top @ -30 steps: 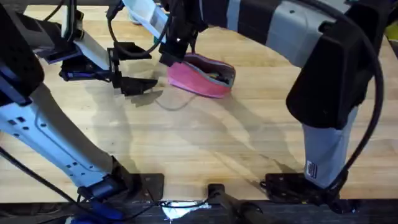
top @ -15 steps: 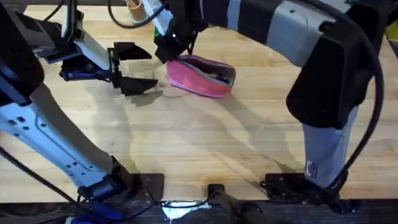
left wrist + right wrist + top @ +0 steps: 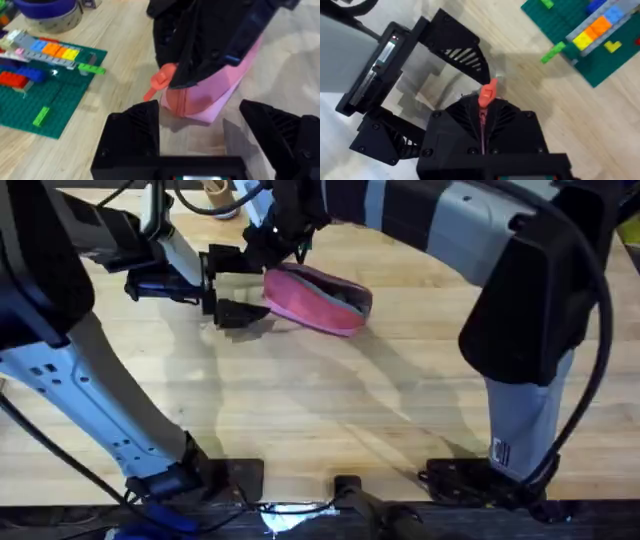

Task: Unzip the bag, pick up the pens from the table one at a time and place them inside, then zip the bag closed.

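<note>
I'm on the zipping step: my right gripper (image 3: 262,252) pinches the orange zipper pull (image 3: 487,93) at the bag (image 3: 318,298) on the table (image 3: 330,410); my left gripper (image 3: 232,285), spread wide beside it, should brace that end.

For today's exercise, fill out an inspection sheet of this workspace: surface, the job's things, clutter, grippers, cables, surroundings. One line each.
Surface: pale plank table, bare in the middle.
Job's things: pink bag lying at the far middle; orange zipper pull at its end; pens: nothing seen.
Clutter: green brick baseplate with coloured bricks, blue bowl beyond it.
Grippers: left gripper open, facing the bag's end; right gripper shut on the bag's end by the pull.
Cables: black cable looping over the far edge.
Surroundings: dark floor past the near edge, with a blue thing and a bright white patch; something yellow-green past the far right corner.
</note>
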Robot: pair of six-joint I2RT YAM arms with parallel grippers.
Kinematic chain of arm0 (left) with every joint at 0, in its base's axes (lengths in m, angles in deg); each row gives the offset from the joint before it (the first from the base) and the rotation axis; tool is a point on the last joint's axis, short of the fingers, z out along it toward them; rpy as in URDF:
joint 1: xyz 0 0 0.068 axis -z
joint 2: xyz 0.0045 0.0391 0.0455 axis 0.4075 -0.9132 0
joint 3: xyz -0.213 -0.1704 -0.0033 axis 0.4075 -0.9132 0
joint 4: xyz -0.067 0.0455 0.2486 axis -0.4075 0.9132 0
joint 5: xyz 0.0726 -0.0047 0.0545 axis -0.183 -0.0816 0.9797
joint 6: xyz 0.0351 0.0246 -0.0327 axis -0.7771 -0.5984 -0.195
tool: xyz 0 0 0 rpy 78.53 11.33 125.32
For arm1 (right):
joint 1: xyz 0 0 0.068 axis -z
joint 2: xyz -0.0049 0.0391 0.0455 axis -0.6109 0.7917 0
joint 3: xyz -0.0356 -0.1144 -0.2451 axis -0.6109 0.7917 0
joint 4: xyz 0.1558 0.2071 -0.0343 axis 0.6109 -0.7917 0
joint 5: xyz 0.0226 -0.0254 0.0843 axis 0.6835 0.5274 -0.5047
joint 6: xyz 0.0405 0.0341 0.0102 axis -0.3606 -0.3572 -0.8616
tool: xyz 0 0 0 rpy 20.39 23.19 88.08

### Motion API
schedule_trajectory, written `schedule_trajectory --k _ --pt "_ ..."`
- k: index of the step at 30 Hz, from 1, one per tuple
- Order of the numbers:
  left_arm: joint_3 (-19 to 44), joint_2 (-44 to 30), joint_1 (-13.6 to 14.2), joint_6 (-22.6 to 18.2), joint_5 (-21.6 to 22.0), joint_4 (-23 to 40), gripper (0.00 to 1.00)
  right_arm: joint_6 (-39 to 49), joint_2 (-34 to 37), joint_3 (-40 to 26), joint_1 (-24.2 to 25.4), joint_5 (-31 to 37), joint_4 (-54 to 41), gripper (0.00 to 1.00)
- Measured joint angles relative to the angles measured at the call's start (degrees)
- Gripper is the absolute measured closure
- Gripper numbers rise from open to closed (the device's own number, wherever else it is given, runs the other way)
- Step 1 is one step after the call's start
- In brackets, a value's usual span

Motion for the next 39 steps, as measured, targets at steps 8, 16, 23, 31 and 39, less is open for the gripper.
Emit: schedule_trajectory --k 8,16,23,31,39 --pt "0.00 -0.02 1.63 9.28 0.31 -4.83 0.050 1.44 -0.02 -0.02 0.00 1.73 0.40 0.968" --pt "0.00 0.00 4.31 10.97 -0.53 -7.31 0.102 1.44 -0.02 -0.02 -0.06 1.97 0.02 0.968" --pt "0.00 -0.02 5.34 11.33 -2.14 -8.75 0.256 1.44 -0.02 -0.02 -0.07 1.97 -0.34 0.968" --pt "0.00 -0.02 5.23 12.13 -2.72 -9.96 0.924 1.46 0.00 -0.02 -0.30 1.95 -2.32 0.968" --pt "0.00 -0.02 5.19 12.40 -2.59 -10.07 0.955 1.84 -0.02 -0.01 -0.69 4.10 -2.43 0.968"
